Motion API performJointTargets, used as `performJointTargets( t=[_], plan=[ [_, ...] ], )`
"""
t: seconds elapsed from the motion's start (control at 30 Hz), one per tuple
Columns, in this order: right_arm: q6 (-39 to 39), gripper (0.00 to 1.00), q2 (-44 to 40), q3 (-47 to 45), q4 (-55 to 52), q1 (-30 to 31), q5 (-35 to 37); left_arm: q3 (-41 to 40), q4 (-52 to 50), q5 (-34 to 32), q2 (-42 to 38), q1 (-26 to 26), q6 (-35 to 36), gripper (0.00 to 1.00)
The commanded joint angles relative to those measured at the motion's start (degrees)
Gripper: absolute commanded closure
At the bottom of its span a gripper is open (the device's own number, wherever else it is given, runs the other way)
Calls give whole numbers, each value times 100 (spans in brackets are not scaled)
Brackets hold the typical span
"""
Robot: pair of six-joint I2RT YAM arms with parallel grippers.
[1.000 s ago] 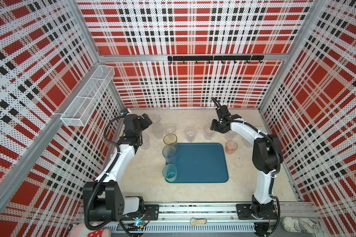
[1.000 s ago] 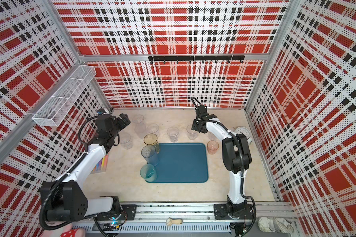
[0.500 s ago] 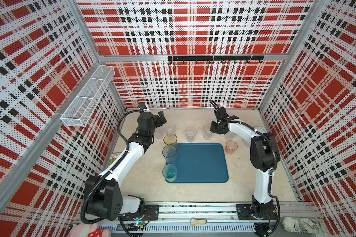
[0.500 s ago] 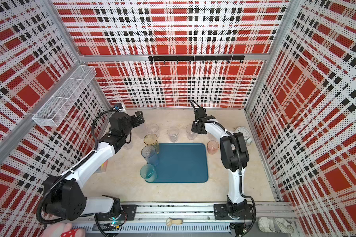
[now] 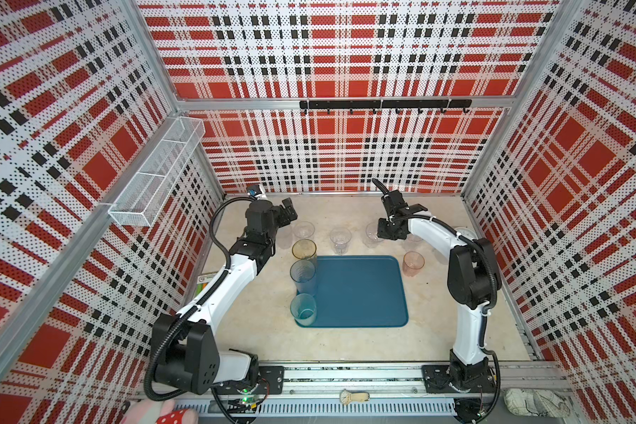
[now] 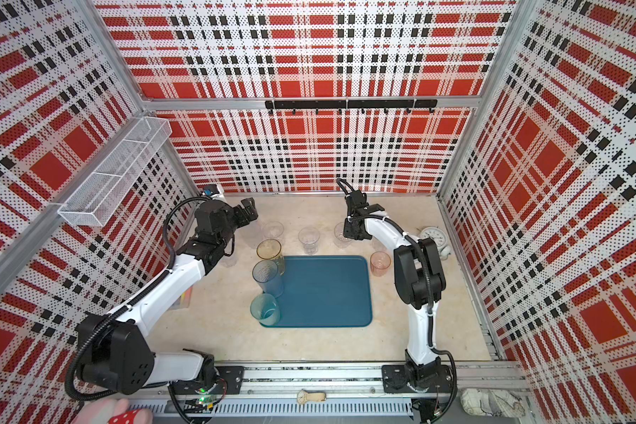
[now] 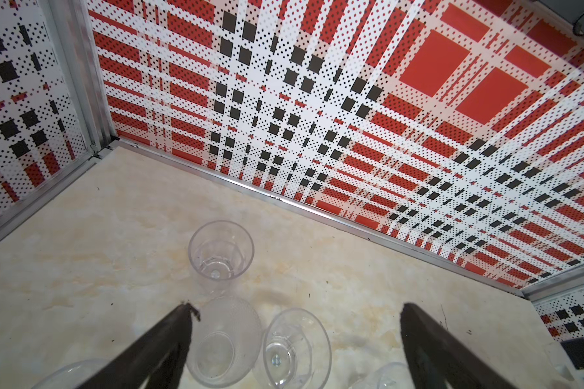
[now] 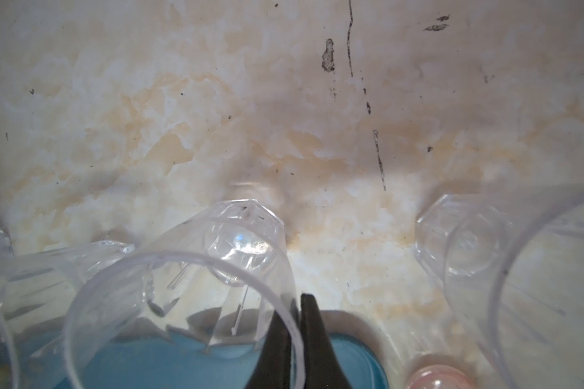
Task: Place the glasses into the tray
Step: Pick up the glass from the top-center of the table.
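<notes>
Enclosed by red, black and white plaid perforated panels, with a beige marbled tabletop (image 5: 346,348) as work surface. Locate teal-blue tray (image 5: 360,293) at centre of both top views, flat on the tabletop. Find amber glass (image 5: 304,250), grey-blue glass (image 5: 302,274) and teal glass (image 5: 303,310) upright in a column along tray's left edge. Find pink glass (image 5: 413,263) on the tabletop, just right of tray's upper right corner. Note row of clear glasses (image 5: 340,238) above tray's top edge, outside the rim. Note right gripper (image 8: 297,320) clamped on the wall of faceted clear glass (image 8: 182,279) in that row, one finger inside the rim and one outside. Note left gripper (image 7: 297,308) with fingers spread wide, hovering over group of clear tumblers (image 7: 220,249) at upper left of the tabletop, touching none. Find white alarm clock (image 6: 433,235) near the right wall.
</notes>
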Motion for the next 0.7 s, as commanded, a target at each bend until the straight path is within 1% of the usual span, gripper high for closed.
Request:
performJointTargets(
  t=[0.0,0.17,0.27,0.33,0.43,0.53,0.67],
  plan=[
    [-205,96,-650,153,-561,146,291,-106,162,-82,-100,26,32,2],
    [-125,97,-1158,-68,-1105,548,309,-204,309,-87,-112,86,-76,2],
    [104,97,-1270,-155,-1354,1021,174,-235,380,-119,-96,81,-150,2],
    [405,97,-1209,-96,-1471,1363,74,-269,397,-130,-110,65,-152,2],
    [538,96,-954,291,-1583,1699,59,-448,562,-148,-212,45,-191,2],
    [624,96,-640,645,-1599,1770,-122,-526,624,-90,-284,60,-262,2],
    [791,96,-472,656,-1408,1885,-401,-634,546,-92,-458,44,-188,2]
  ],
)
